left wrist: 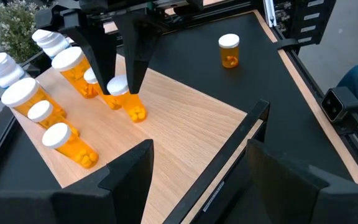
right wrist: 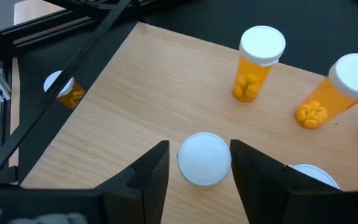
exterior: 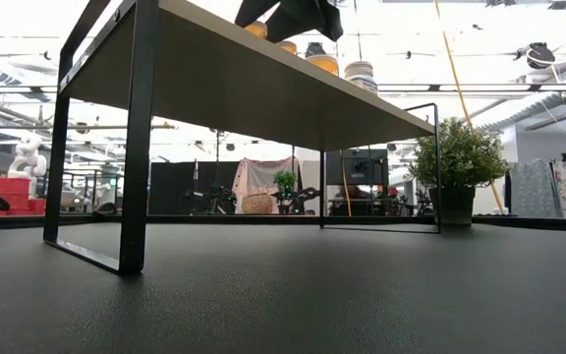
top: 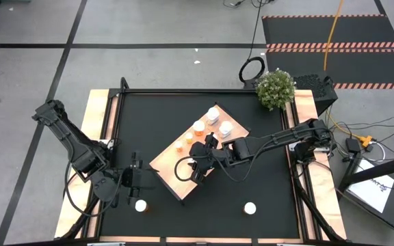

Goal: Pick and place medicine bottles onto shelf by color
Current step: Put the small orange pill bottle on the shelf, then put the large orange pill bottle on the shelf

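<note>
Sitting at the left front of the table, the left gripper (top: 134, 179) is resting low over the black mat (top: 265, 178) with its fingers spread wide and nothing between them. One orange bottle with a white cap (top: 141, 205) is standing on the mat just beside it, toward the front edge. The left wrist view is showing this arm's two dark fingers (left wrist: 126, 171) apart, looking across the shelf (left wrist: 185, 134).

Lying at an angle in the middle of the table, the shelf (top: 173, 167) is carrying a row of orange bottles (top: 198, 127) and white bottles (top: 226, 128) along its far part. The high view is not separating them clearly; the left wrist view is showing several orange bottles (left wrist: 67, 142) in a line and white bottles (left wrist: 4, 67) at the far end.

Reaching in from the right, the right gripper (top: 202, 166) is hanging over the shelf. Its own wrist view is showing a white cap (right wrist: 204, 158) between the two fingers (right wrist: 153, 168), set narrowly either side of it. The left wrist view is showing those fingers open around an orange bottle (left wrist: 129, 102) that is standing on the board.

Standing alone on the mat at the right front is another bottle (top: 250, 208). A potted plant (top: 276, 88) is occupying the far right corner. The low view is showing only the shelf's underside (exterior: 263, 88) and bottle tops (exterior: 360, 71) above its edge.
</note>
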`<state>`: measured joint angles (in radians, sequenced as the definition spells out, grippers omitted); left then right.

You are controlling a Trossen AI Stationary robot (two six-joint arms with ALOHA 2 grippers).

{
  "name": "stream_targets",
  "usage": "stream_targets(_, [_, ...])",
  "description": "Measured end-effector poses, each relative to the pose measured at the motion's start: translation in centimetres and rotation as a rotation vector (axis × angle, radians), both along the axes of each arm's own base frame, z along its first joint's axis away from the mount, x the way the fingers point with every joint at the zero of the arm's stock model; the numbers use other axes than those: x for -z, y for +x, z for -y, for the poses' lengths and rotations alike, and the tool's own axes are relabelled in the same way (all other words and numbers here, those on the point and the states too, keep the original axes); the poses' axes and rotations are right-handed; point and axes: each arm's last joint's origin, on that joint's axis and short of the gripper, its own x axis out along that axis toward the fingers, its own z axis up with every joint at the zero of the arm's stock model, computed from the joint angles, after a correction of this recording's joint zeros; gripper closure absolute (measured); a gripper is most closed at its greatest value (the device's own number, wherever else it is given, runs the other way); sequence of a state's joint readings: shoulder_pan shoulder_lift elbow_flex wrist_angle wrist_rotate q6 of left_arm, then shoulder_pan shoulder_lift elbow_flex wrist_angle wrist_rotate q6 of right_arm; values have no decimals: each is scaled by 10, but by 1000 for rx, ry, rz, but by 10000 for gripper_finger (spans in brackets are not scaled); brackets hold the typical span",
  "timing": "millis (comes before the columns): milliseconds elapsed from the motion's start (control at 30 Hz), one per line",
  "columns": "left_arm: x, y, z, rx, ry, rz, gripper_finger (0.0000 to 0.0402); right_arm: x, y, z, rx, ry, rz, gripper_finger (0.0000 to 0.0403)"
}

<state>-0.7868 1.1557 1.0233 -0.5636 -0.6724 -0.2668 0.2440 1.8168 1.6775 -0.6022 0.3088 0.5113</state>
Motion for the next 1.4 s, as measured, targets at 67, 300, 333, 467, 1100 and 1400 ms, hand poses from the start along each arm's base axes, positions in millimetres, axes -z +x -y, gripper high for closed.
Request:
stream_targets(67, [0, 0, 0, 0, 0, 0, 144, 0, 0, 0, 0, 0, 2, 239])
stream_targets(300, [0, 0, 0, 0, 0, 0, 144, -4, 4, -1, -12, -1, 53, 238])
stream_targets(333, [0, 0, 0, 0, 0, 0, 144, -4, 4, -1, -15, -2, 59, 238])
stream_targets(467, [0, 0, 0, 0, 0, 0, 144, -5, 4, -1, -13, -7, 63, 238])
stream_targets(1100, [0, 0, 0, -3, -6, 0, 144, -29, -13, -20, 14, -80, 162, 238])
stream_targets(1400, [0, 0, 0, -26, -46, 0, 144, -56, -56, -67, -54, -62, 215, 238])
